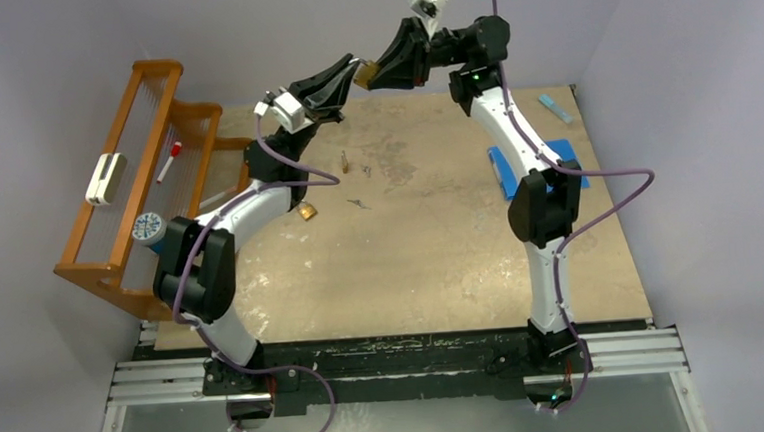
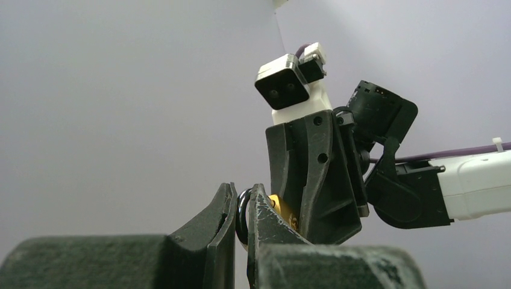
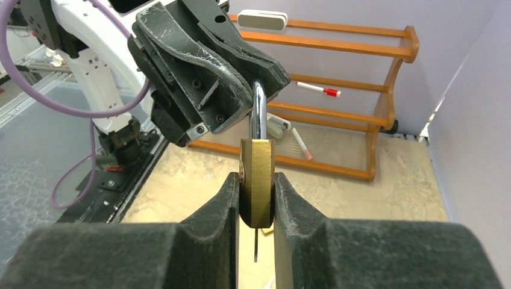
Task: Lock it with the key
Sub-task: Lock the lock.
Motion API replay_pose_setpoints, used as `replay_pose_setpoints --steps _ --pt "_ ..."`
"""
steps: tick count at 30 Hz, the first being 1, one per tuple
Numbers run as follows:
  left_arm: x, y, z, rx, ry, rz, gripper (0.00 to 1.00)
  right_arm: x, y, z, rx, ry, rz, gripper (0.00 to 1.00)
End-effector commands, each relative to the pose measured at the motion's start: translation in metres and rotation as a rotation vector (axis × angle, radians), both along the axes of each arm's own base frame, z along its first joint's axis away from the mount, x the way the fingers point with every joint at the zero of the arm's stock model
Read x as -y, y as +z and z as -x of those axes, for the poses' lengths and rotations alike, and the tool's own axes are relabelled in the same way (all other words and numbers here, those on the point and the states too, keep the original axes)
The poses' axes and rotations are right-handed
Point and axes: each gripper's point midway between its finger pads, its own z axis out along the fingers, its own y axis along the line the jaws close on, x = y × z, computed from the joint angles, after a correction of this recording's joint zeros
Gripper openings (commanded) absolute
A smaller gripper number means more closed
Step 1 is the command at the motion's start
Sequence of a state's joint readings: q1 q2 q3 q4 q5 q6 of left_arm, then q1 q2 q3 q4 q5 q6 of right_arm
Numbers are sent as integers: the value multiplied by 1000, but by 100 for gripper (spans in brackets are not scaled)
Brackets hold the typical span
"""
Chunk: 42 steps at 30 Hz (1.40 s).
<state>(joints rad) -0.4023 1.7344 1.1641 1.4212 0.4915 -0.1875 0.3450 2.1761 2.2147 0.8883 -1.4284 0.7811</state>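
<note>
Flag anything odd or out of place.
The padlock is held in mid-air, brass body pinched by the right tool, shackle by the left tool. A small brass piece lies loose on the table below.

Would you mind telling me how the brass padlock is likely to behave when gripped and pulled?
The brass padlock with the steel shackle looks solid metal, so probably stiff and heavy for its size. Its smooth flat sides might slip between the right fingers. The rounded shackle could pivot in the left fingers.
</note>
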Motion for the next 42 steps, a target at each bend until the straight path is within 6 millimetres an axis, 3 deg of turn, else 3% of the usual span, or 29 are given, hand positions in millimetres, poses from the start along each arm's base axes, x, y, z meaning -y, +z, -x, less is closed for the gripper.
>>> replay_pose_setpoints --steps 1,5,8,13,16,19,23,31,42 --pt "87 -293 -4 -823 -235 -490 0 -23 153 141 415 96 -347 0" --pt "97 -304 -1 -843 -283 -480 0 -21 158 144 428 95 -354 0" --pt "95 -295 0 -826 -274 -478 0 -20 156 146 427 103 -341 0" --pt "73 -258 -3 -769 -199 -477 0 -11 136 148 407 105 -296 0" --pt "50 -220 -4 -718 -189 -422 0 -2 121 143 364 66 -288 0" --pt "34 -182 3 -659 -204 -389 0 5 105 143 329 43 -282 0" --pt "27 -156 17 -613 -245 -440 0 6 92 146 293 51 -288 0" --pt "18 -151 32 -609 -218 -575 0 2 77 140 235 121 -281 0" --pt "13 -128 43 -556 -209 -562 0 1 61 139 192 121 -249 0"
